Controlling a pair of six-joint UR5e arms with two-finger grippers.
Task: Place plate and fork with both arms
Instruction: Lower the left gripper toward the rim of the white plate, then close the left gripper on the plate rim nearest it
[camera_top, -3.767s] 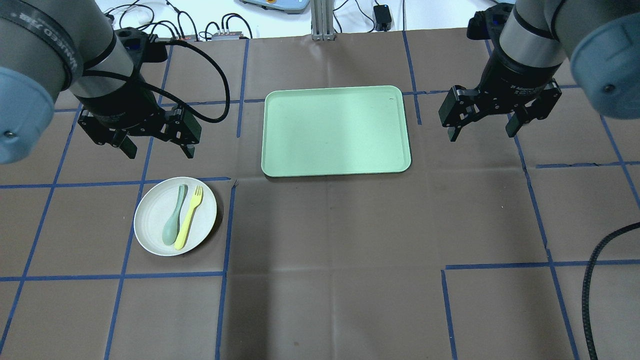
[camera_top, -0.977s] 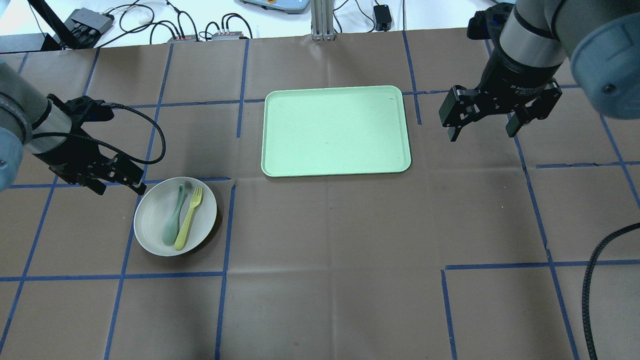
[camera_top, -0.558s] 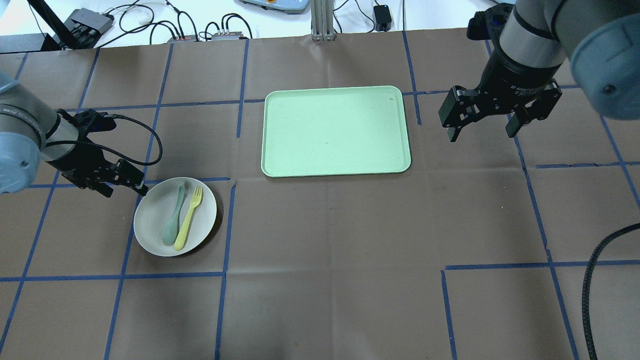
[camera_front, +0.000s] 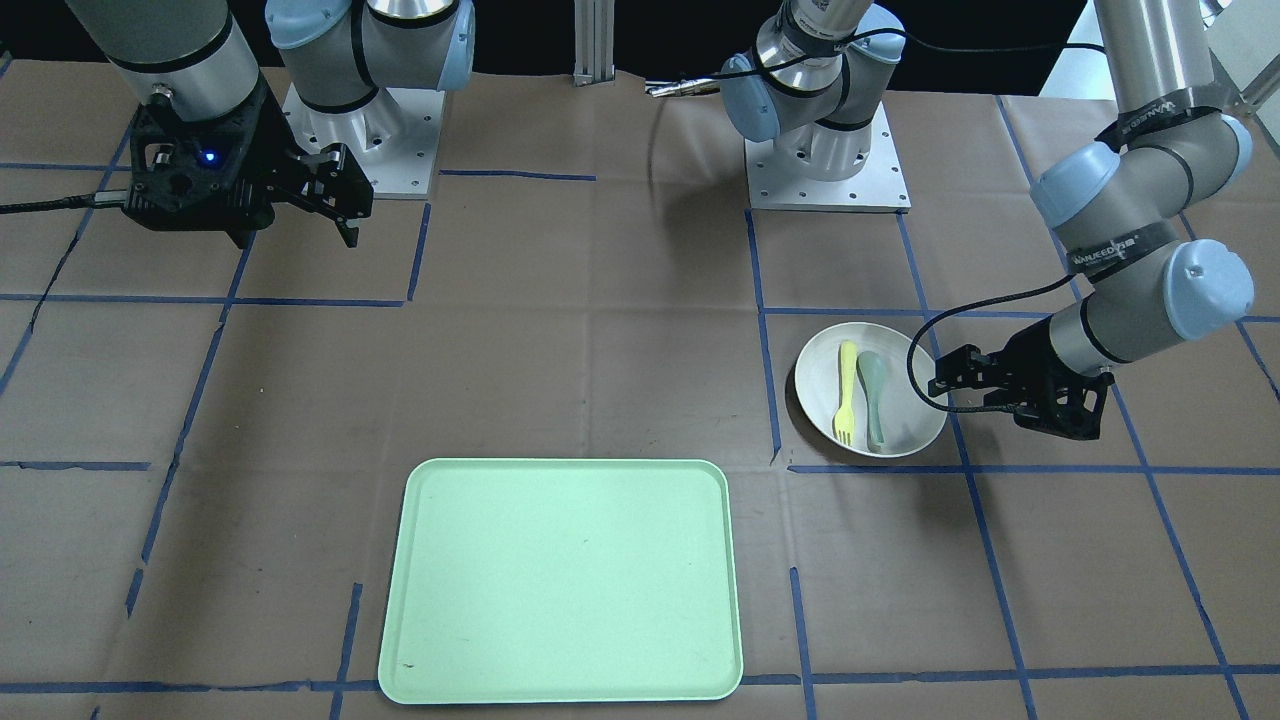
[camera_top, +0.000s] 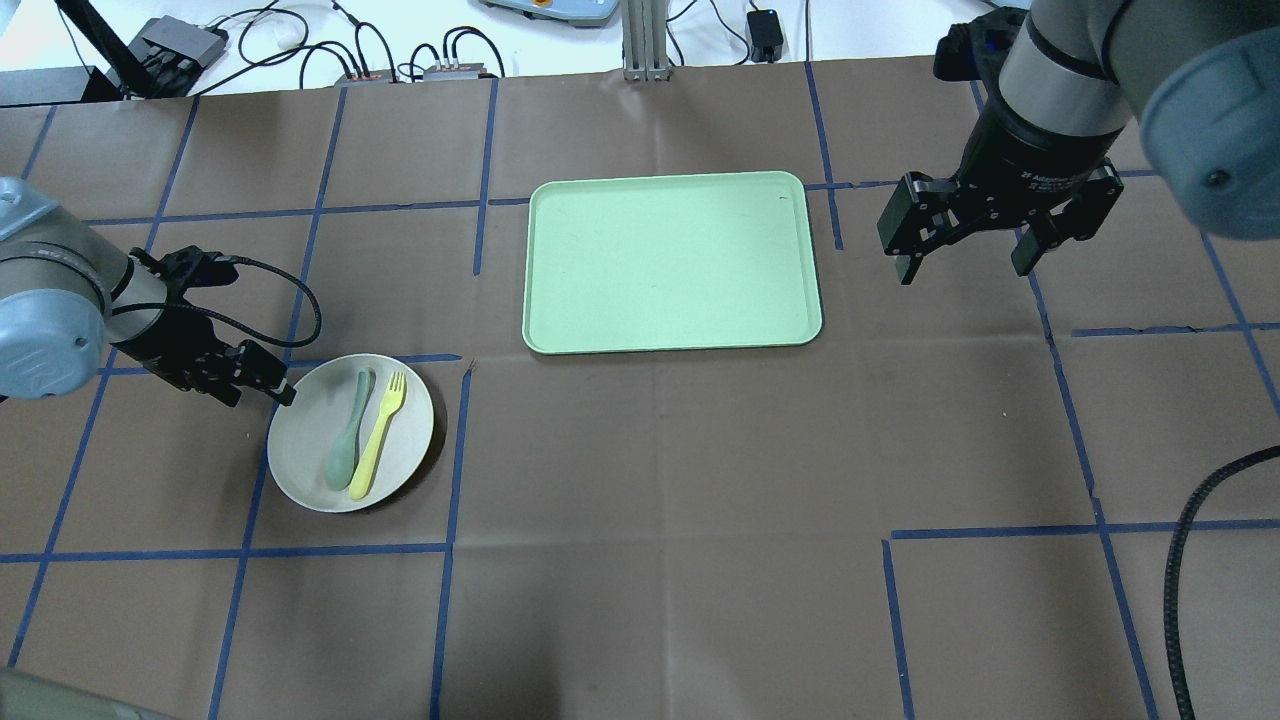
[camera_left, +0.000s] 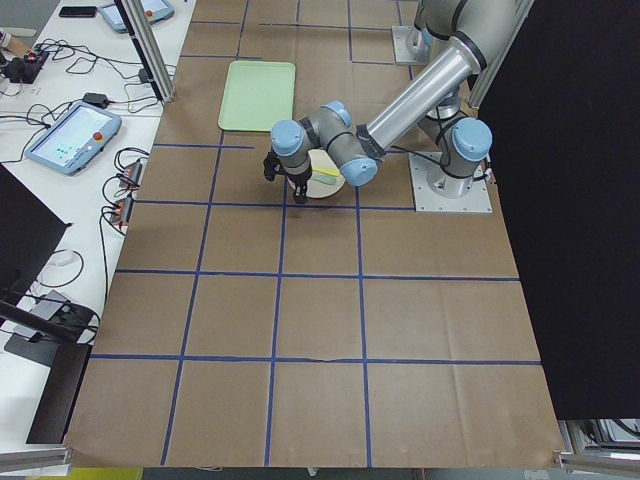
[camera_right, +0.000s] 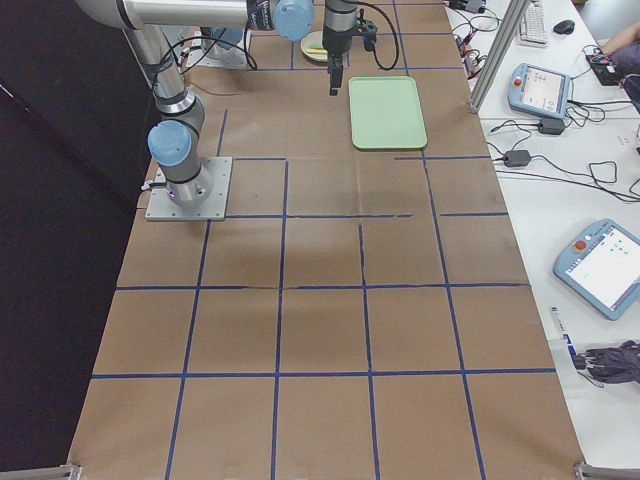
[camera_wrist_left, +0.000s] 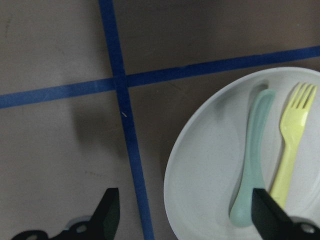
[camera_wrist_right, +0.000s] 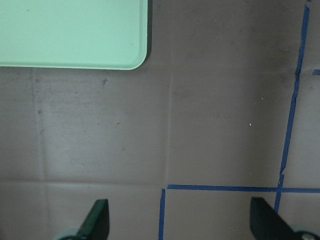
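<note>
The off-white plate (camera_top: 305, 465) sits on the table's left side, with the pale-yellow fork (camera_top: 378, 440) lying in it. My left gripper (camera_top: 258, 393) is open and low at the plate's far-left rim. In the left wrist view (camera_wrist_left: 185, 220) its jaws straddle the plate's (camera_wrist_left: 200, 165) left rim, one finger over the table and one over the plate beside the fork (camera_wrist_left: 292, 135). My right gripper (camera_top: 963, 268) is open and empty, hovering to the right of the tray. It also shows in the front view (camera_front: 297, 238). The plate (camera_front: 815, 385) and fork (camera_front: 846, 390) also show there.
A grey-green spoon (camera_top: 345, 440) lies in the plate just left of the fork. The mint-green tray (camera_top: 670, 260) lies at the table's far middle with nothing on it. A black cable (camera_top: 1200, 560) hangs at the near right. Blue tape lines cross the brown table cover.
My left arm has swung out to the left and come down, bringing its open gripper to the plate's far-left rim. The right arm, plate, fork and spoon have not moved.
</note>
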